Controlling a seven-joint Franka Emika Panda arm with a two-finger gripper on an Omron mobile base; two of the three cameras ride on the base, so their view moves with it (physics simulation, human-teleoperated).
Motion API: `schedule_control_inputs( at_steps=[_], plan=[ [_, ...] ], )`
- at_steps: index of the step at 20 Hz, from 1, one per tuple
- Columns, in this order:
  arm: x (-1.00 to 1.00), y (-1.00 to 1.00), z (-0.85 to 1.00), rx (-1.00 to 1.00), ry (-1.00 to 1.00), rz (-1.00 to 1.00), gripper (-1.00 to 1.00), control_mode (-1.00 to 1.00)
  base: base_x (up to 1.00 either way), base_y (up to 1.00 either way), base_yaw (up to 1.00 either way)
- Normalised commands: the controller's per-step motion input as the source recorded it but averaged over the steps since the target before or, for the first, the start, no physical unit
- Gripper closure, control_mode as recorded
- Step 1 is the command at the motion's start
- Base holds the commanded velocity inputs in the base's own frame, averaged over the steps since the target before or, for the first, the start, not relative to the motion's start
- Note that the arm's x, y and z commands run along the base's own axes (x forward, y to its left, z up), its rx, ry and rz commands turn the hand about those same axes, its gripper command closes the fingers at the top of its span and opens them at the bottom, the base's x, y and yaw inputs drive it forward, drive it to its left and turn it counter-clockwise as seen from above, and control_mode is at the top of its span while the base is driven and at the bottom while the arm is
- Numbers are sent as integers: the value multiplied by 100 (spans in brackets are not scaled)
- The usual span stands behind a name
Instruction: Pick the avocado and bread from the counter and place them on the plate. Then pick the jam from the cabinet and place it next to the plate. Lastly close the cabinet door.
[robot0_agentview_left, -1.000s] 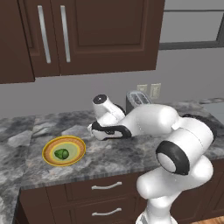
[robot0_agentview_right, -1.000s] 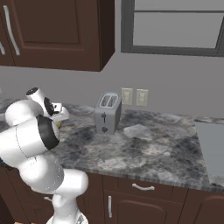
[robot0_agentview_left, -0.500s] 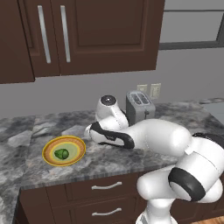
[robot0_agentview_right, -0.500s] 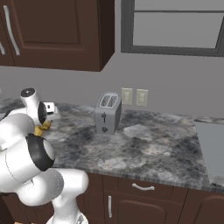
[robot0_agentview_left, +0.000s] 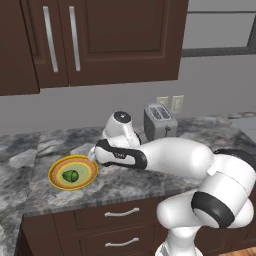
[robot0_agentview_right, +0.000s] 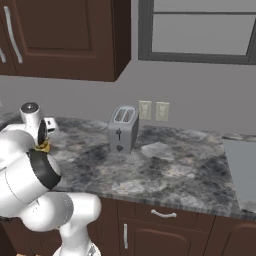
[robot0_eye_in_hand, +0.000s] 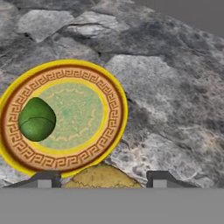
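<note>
Gripper (robot0_eye_in_hand: 101, 183) pinches the bread (robot0_eye_in_hand: 101, 178) between its two fingers, just beside the plate (robot0_eye_in_hand: 114, 94).
Bring the bread on over the pale green middle and let go gently; the avocado (robot0_eye_in_hand: 36, 119) sits at the plate's left side in the hand view, so the right half and the counter (robot0_eye_in_hand: 175, 109) past the yellow rim are free.

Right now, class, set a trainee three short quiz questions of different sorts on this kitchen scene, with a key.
1. True or false: the avocado lies on the plate.
2. What does the gripper hold between its fingertips? A) jam B) the bread C) nothing
3. Fill in: the appliance standing by the wall sockets on the counter is a ____.

Key: 1 true; 2 B; 3 toaster.
</note>
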Motion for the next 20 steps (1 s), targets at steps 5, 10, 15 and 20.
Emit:
schedule_control_inputs(
  at_steps=[5, 10, 15, 20],
  plan=[
    [0, 49, 0, 0, 0, 2, 100, -100, 0, 0, 0],
    [0, 32, -20, -1, 0, 0, 100, -100, 0, 0, 0],
    [0, 22, -23, 0, 0, 0, 100, -100, 0, 0, 0],
    [2, 7, -8, 0, 0, 0, 100, -100, 0, 0, 0]
  ],
)
